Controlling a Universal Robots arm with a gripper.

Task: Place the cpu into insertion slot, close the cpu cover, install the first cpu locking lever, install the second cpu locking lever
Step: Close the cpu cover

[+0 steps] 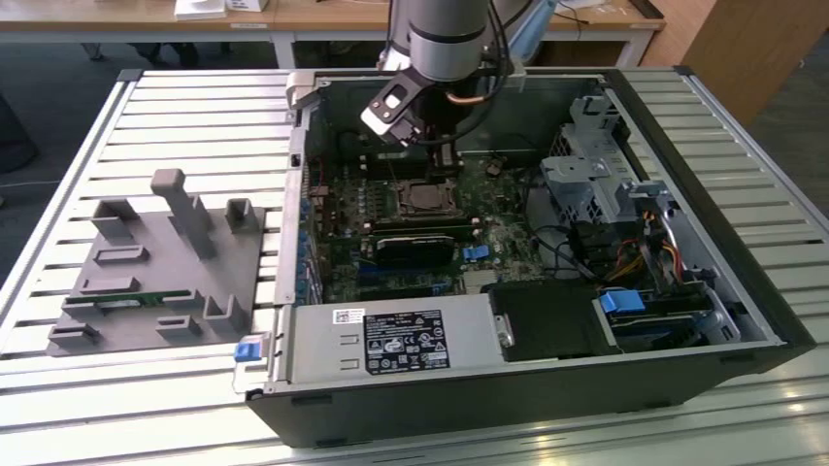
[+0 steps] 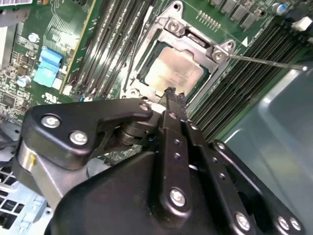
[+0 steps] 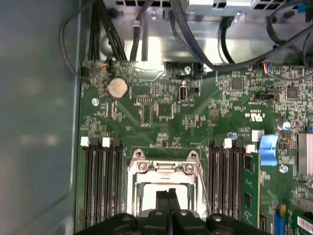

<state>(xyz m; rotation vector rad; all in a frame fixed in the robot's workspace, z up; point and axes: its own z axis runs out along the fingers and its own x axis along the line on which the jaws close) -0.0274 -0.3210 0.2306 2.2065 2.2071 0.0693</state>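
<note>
So, the robot arm [image 1: 447, 39] is reaching down into the open black computer case [image 1: 518, 408] that's lying on the white slatted table [image 1: 194, 126], and its jaws are hanging right over the processor socket on the green motherboard [image 3: 161, 112]. The jaws are looking pressed fully together with nothing pinched between them. In both wrist views the two black fingertips [image 2: 170, 98] are sitting side by side with no gap. The small square cpu with the dull silvery-grey top [image 2: 173, 71] is sitting flat in the socket. The cpu cover, a thin silvery metal frame plate with a big square opening [image 2: 195, 43], is lying down around it, so the chip is showing through. The fingertips are hovering at one edge of that cover, though I can't tell if they're actually touching it. A thin metal lever rod [image 2: 264, 61] is sticking out from a socket corner across the black memory slots [image 2: 244, 83], and I can't tell if it's latched. On the exterior view's left, a grey plastic fixture block [image 1: 162, 272] is sitting on the table, well apart from the case.
</note>
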